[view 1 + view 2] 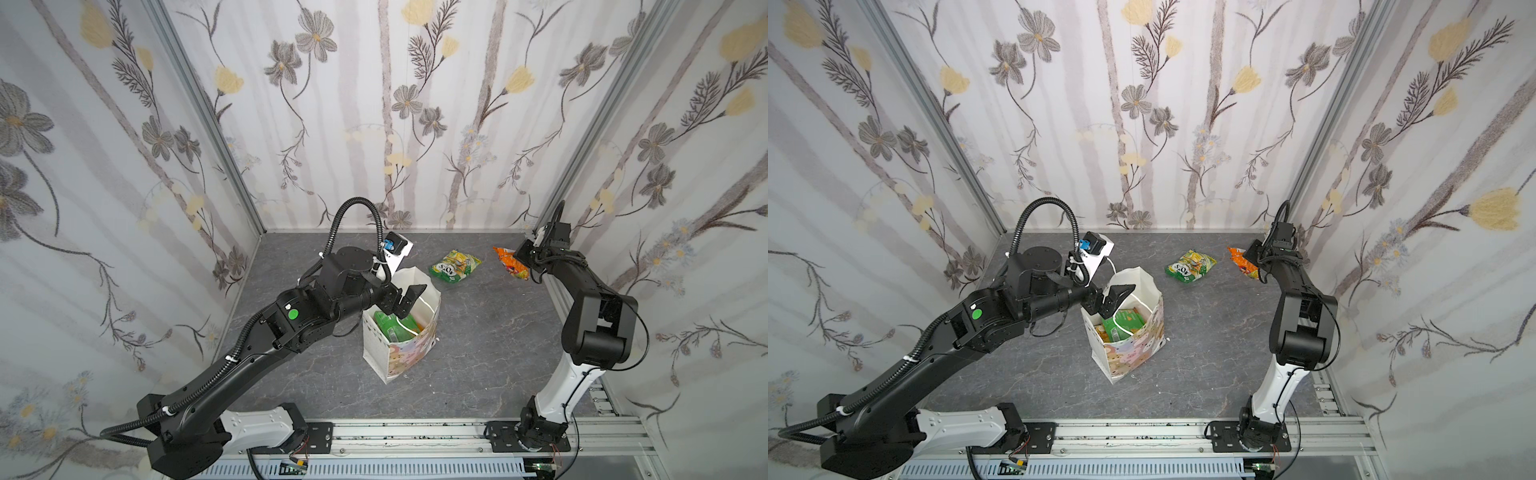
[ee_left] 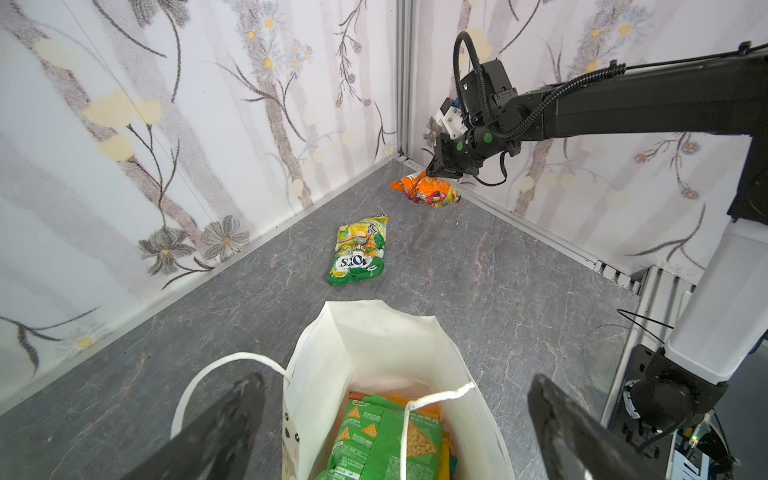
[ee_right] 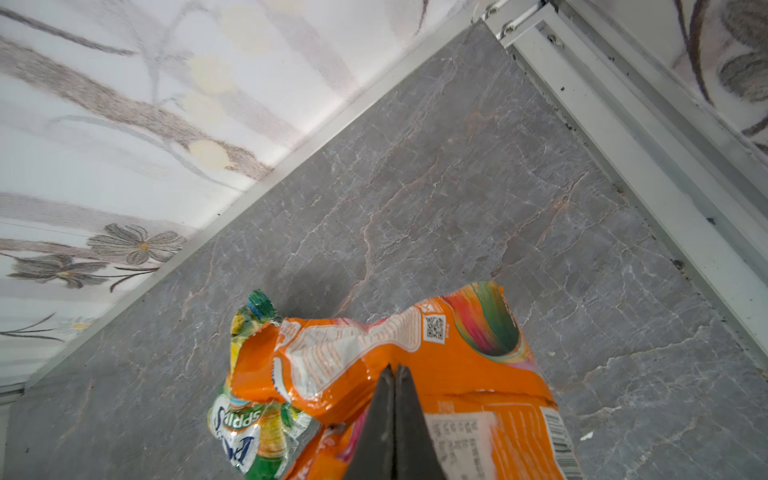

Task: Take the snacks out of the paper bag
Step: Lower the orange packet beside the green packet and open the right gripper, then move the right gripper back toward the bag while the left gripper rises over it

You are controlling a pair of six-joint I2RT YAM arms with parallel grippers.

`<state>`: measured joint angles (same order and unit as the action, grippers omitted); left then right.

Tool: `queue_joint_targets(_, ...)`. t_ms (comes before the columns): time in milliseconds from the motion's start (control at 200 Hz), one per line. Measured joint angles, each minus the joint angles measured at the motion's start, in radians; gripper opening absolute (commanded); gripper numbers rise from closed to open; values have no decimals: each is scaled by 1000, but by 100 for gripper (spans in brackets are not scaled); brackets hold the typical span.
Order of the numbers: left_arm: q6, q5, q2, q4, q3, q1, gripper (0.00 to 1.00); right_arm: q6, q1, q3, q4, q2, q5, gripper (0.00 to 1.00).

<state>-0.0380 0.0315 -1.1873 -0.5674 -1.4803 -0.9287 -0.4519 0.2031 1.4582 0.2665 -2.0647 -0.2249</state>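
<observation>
The right tool [image 3: 392, 368] is pinching the orange packet [image 3: 415, 345] with its jaws pressed together on a crease. It is holding the packet low at the table's [image 1: 478, 353] two o'clock corner, and whether the packet is touching the surface cannot be told. The green-yellow packet [image 1: 455, 266] is lying flat on the table at about one o'clock from the paper bag [image 1: 409, 349], which is standing upright near the middle.

The left tool [image 2: 397, 380] is hovering over the bag's mouth with its jaws spread wide, holding nothing. A green packet [image 2: 382, 432] and others under it are waiting inside.

The step in hand looks like setting the orange packet down. It is worth letting go only once the packet is resting flat and well apart from the green-yellow one.

For the left tool, a cord handle [image 2: 405, 432] is draping across the green packet. The tool should be coming straight down between the bag's walls, missing that cord, and pinching the packet's upper edge so that the light bag is not lifting or tipping with it.
</observation>
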Motion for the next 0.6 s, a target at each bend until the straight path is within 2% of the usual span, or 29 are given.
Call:
queue_joint_targets(315, 12, 20, 2, -13, 9, 0, 100, -3, -17, 17, -4, -130, -25, 0)
queue_joint_targets(410, 16, 29, 2, -19, 10, 0, 100, -3, -25, 17, -4, -152, -41, 4)
queue_joint_targets(520, 27, 40, 4, -32, 12, 0, 100, -4, -37, 17, -5, -159, -60, 14)
queue_joint_targets(555, 35, 45, 4, -36, 12, 0, 100, -4, -42, 19, -3, -159, -68, 21)
queue_joint_targets(600, 41, 48, 5, -39, 12, 0, 100, -5, -47, 23, 0, -159, -79, 35)
